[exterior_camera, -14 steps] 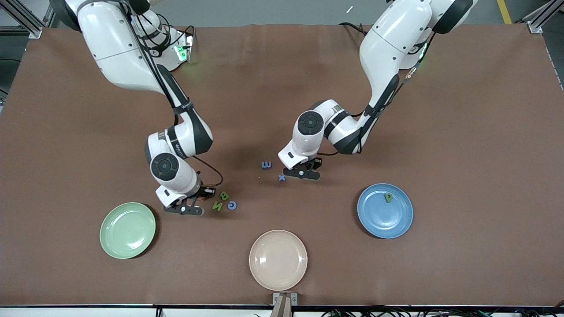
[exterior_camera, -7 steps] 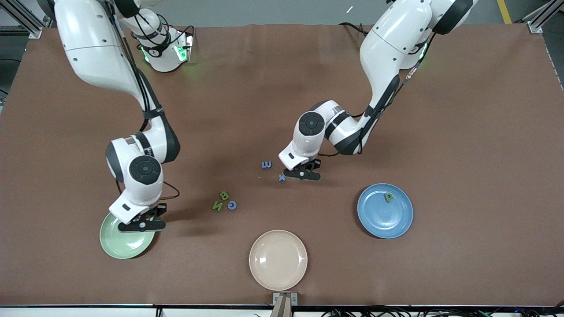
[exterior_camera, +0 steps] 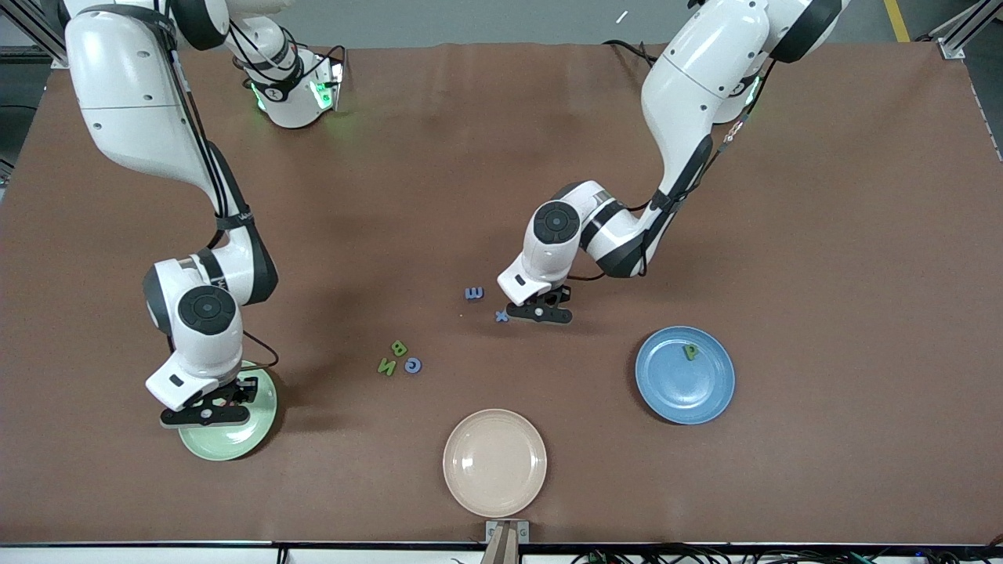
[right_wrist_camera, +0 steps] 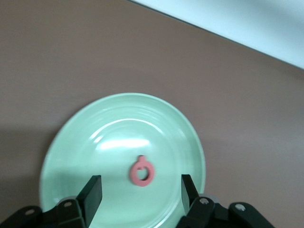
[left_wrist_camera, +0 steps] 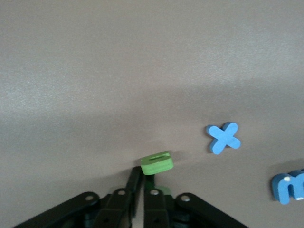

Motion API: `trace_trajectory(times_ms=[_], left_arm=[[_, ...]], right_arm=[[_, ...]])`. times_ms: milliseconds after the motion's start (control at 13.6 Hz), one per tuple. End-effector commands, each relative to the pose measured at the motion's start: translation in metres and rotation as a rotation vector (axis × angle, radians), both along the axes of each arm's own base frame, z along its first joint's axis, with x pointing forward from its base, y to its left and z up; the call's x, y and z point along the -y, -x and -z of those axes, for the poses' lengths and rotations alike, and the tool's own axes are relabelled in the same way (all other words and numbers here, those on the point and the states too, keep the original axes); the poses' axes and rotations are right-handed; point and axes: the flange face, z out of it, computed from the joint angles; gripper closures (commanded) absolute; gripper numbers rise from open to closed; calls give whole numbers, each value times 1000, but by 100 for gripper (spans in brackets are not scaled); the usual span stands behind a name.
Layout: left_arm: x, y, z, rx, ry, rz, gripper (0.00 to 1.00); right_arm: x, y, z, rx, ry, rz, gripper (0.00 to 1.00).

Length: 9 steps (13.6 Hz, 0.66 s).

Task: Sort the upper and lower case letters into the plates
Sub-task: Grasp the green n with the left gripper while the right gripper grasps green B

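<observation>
Our right hand (exterior_camera: 205, 413) hung over the green plate (exterior_camera: 249, 439) with its fingers spread, and a small pink letter (right_wrist_camera: 141, 172) lay free inside that plate. A second earlier this hand had been down beside the loose cluster of letters near the middle of the tabletop (exterior_camera: 823, 235); half a second earlier it was just reaching the green plate. So we judged that one letter had just been carried over and let go, and the right arm was free for the next pick.

Our left hand (exterior_camera: 539, 312) had hardly moved through that second. It stood low, farther from the front camera than the blue plate (exterior_camera: 666, 392), pinched on a small green letter (left_wrist_camera: 156, 164), with the blue x (exterior_camera: 501, 316) just beside it and a blue m (exterior_camera: 473, 293) near that.

The blue plate held one green P (exterior_camera: 689, 352). The cream plate (exterior_camera: 494, 462) carried nothing. A green B (exterior_camera: 398, 347), a green N (exterior_camera: 386, 366) and a blue G (exterior_camera: 413, 365) waited together between the green plate and the blue x.
</observation>
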Motion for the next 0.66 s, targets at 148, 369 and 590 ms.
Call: trace_trajectory(times_ms=[148,369,590], left_arm=[[2,-3,6,10,0,15,59],[3,-12,8,73,23,57,56],[12,-14,10,101,45,73,56]], right_arm=[[-92,14,-17,-99,-370,162,24],[-143,31,-14,-159,-515,267,24],[-193,54,-3,-172,-522,361,24]])
